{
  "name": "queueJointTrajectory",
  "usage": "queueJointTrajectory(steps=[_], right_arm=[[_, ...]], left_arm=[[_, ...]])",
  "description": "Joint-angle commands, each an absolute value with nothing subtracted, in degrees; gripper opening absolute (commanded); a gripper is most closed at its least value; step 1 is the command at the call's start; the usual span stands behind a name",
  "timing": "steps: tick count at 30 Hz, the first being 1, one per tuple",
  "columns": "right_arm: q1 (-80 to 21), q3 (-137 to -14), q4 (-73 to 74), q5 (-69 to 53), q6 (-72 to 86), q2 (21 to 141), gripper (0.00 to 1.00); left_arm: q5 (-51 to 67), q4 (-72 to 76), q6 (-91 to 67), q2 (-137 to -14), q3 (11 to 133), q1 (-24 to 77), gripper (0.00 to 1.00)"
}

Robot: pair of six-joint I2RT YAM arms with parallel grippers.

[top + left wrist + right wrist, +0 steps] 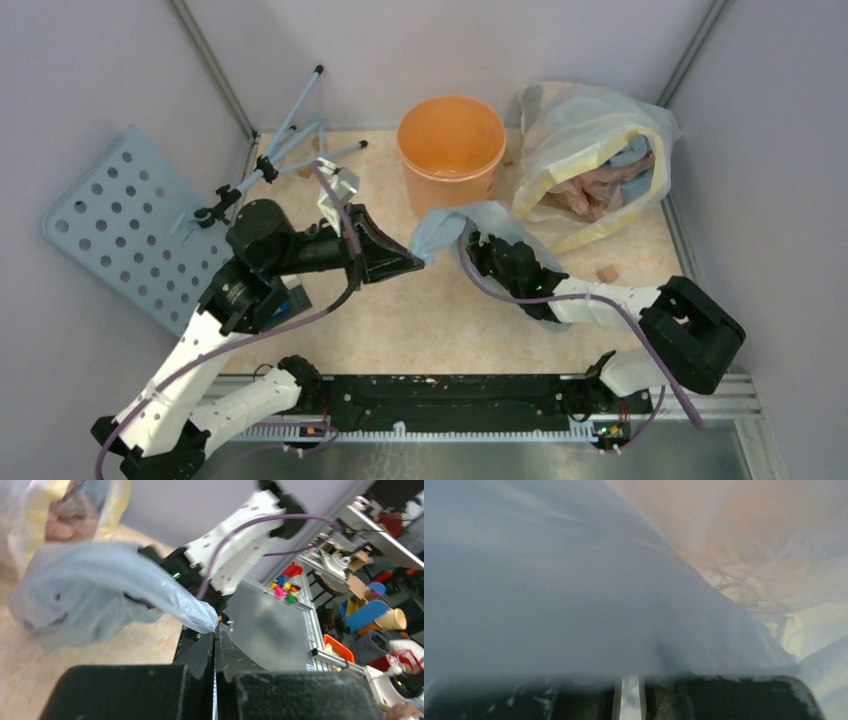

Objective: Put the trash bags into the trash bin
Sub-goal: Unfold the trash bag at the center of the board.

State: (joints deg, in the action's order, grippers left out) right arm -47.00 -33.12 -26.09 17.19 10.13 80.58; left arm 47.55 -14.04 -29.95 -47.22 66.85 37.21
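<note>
Trash bag (pixel 452 222) spans crosswise before trash bin (pixel 451 150) | left gripper (pixel 216 634) pinches corner | right gripper (pixel 628 696) on top of film, closure indiscernible

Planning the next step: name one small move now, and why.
Probably raise both hands together, carrying the trash bag toward the trash bin. The left hand pinches one corner, the right hand sits on top of the film, and the bag hangs in front of the bin, not yet over it.
</note>
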Motion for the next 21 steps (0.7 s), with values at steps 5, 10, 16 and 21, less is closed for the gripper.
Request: queueJointTrajectory(steps=[5, 10, 16, 21], right_arm=[[-46.59, -36.72, -20.62, 17.71, 8.85, 71.18, 0.32], [-46.61, -36.72, -17.29, 24.62, 7.29, 68.03, 0.35], [-45.62, -34.76, -16.38, 27.35, 8.24, 65.51, 0.34], [-45.24, -35.14, -13.82, 24.65, 9.49, 63.34, 0.39]], left_arm=[[37.55, -18.81, -23.44, -49.88, 64.10, 37.23, 0.00], [32.89, -23.72, -20.70, -48.52, 66.86, 37.25, 0.00], [27.38, -28.38, -18.83, -45.32, 69.21, 37.21, 0.00], [25.59, -31.35, -17.94, -44.71, 67.90, 37.20, 0.00]])
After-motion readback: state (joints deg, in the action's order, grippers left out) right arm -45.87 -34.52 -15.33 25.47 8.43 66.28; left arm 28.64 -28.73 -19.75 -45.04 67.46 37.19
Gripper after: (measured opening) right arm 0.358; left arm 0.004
